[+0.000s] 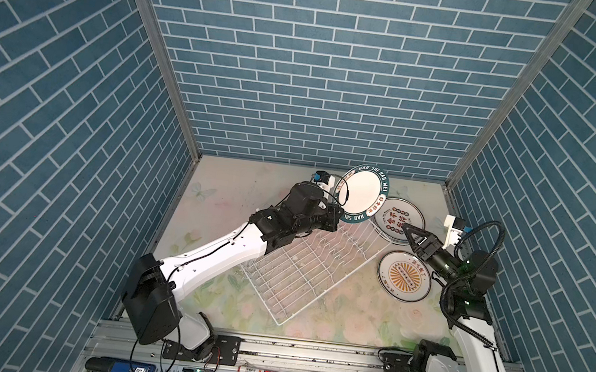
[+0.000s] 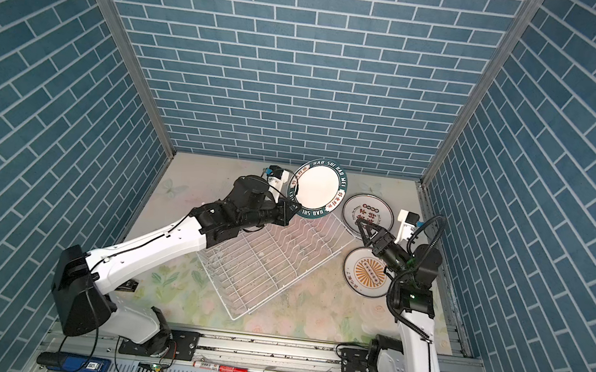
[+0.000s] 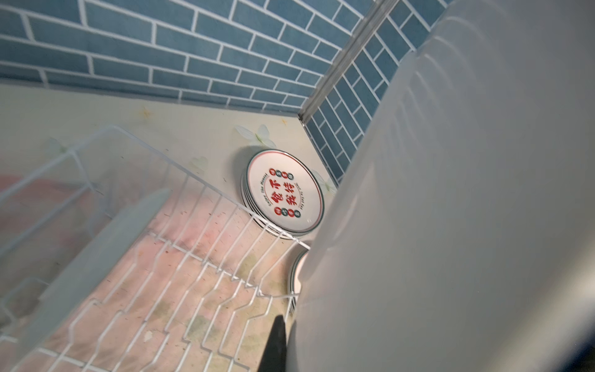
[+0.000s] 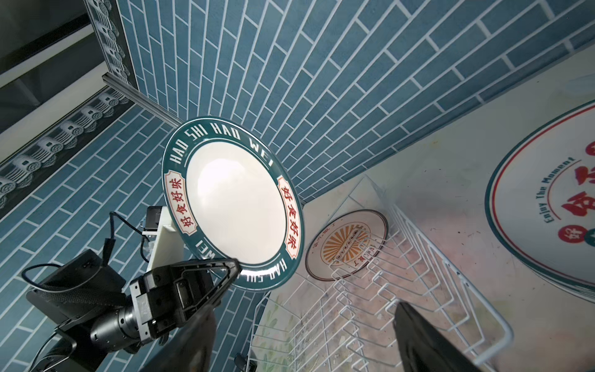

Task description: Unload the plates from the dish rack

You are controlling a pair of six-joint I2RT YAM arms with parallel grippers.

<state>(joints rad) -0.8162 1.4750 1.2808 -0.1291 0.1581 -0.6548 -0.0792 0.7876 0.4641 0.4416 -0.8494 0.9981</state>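
White wire dish rack (image 1: 302,271) is lying on the desk (image 1: 218,201) beneath the left end effector (image 1: 337,214), which is gripping the raised green-rimmed plate (image 1: 362,192) by its rim. The character-plate stack (image 1: 398,215) is sitting under the right end effector (image 1: 408,233), which is hovering with jaws spread. The sunburst plate (image 1: 402,277) is lying just beside it.

The whole worktop (image 1: 211,192) is seen from high above in both top views, facing the back wall (image 1: 319,82). The dish rack (image 3: 206,225) is viewed closely from each wrist; the lettered plate stack (image 3: 283,193) is shared by all views.
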